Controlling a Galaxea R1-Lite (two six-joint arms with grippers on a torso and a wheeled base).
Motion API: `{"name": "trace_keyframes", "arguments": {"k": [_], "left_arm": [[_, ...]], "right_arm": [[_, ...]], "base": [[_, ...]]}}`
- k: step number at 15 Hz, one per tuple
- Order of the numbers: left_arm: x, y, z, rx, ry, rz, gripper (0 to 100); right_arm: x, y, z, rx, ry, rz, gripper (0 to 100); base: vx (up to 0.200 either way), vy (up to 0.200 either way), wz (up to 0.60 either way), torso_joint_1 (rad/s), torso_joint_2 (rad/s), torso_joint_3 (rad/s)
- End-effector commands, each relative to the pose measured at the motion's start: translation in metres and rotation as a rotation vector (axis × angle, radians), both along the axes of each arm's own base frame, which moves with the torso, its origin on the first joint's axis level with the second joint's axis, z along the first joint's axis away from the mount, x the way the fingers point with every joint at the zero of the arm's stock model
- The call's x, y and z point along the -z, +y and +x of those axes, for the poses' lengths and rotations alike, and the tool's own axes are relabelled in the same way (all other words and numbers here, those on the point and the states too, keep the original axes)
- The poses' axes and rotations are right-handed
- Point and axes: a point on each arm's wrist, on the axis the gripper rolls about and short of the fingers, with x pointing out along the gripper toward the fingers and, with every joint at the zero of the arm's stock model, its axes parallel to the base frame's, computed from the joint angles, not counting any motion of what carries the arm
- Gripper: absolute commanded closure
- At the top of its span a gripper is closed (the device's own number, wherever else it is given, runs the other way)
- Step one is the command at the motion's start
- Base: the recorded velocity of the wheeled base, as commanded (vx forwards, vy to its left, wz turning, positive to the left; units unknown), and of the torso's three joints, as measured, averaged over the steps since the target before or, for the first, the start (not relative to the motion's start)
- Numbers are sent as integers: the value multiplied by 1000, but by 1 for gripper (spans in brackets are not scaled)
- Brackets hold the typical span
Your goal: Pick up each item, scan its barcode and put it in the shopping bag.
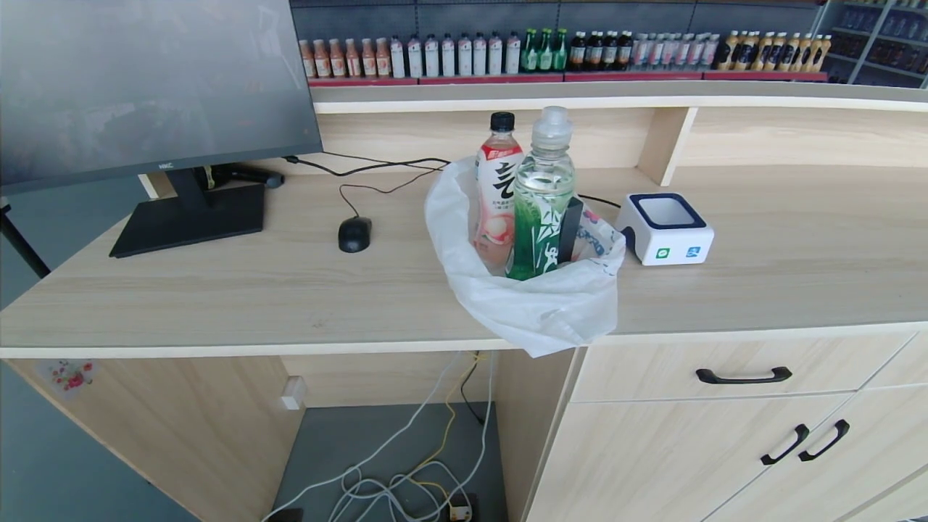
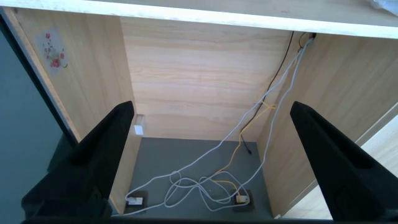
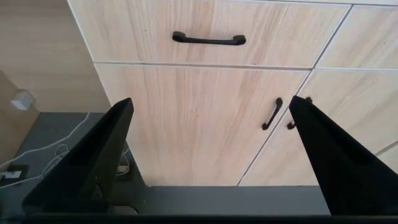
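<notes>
In my head view the bag [image 1: 536, 304] sits on the counter [image 1: 217, 290], its rim hiding the lower parts of the pink bottle [image 1: 497, 196] and green bottle [image 1: 540, 210] standing inside, side by side. A dark slab [image 1: 570, 228] at the green bottle's 3 o'clock is mostly buried; I cannot tell what it is. The scanner [image 1: 663, 228] stands at the bag's 3 o'clock. My left gripper [image 2: 212, 109] is released, spread wide, facing cables [image 2: 199, 186] under the counter; the right gripper [image 3: 211, 102], likewise released, faces a drawer handle [image 3: 208, 39].
</notes>
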Motion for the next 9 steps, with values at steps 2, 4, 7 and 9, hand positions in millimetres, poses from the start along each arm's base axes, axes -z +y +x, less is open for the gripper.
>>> {"name": "trace_keyframes", "arguments": {"k": [2, 4, 7, 9], "left_arm": [[0, 0, 0, 0, 0, 0, 0], [0, 0, 0, 0, 0, 0, 0], [0, 0, 0, 0, 0, 0, 0], [0, 0, 0, 1, 0, 1, 0]], "right_arm": [[7, 1, -2, -36, -42, -4, 0], [7, 1, -3, -59, -8, 4, 0], [7, 2, -3, -111, -12, 22, 0], [8, 2, -3, -107, -12, 25, 0]], "base": [[0, 0, 0, 0, 0, 0], [0, 0, 0, 0, 0, 0], [0, 0, 0, 0, 0, 0], [0, 0, 0, 0, 0, 0]]}}
